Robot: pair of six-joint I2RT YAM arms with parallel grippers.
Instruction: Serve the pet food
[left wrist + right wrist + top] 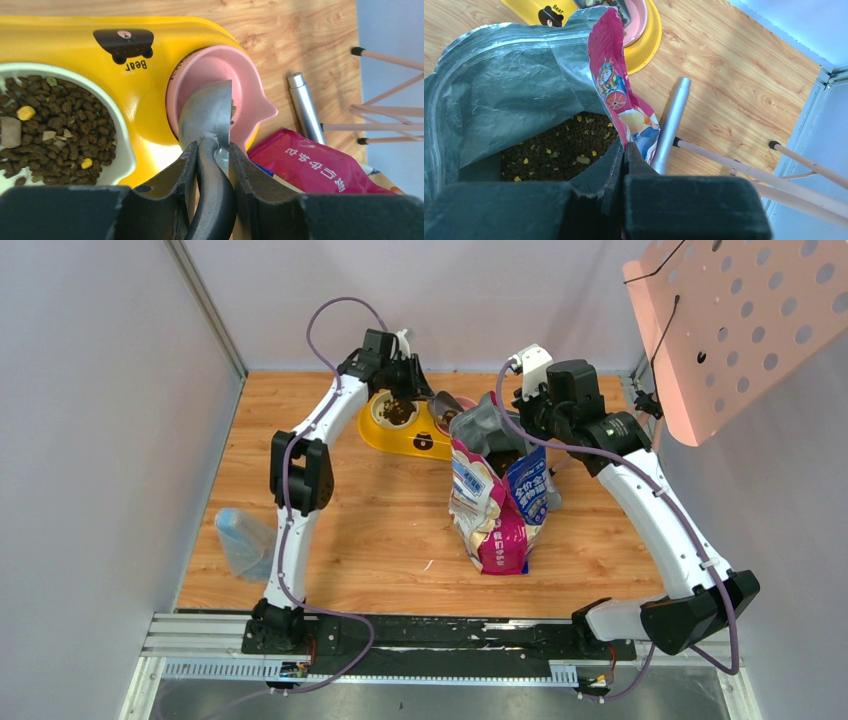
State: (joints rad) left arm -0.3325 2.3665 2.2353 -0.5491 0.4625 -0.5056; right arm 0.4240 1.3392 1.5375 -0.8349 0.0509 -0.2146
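We're looking down on a wood-grain tabletop (380,530), warm orange planks running side to side. Pale lilac-grey walls (90,440) box it in on the left, back and right, and a metal corner post (207,308) climbs the left rear corner. Top right, a pink perforated board (745,330) leans into shot (a black cable draped across it). Along the near edge sits a slotted aluminium rail (200,635). By the right wall, thin black-tipped pink metal rods (724,161) slant over the planks. The light is soft and even, the shadows faint.
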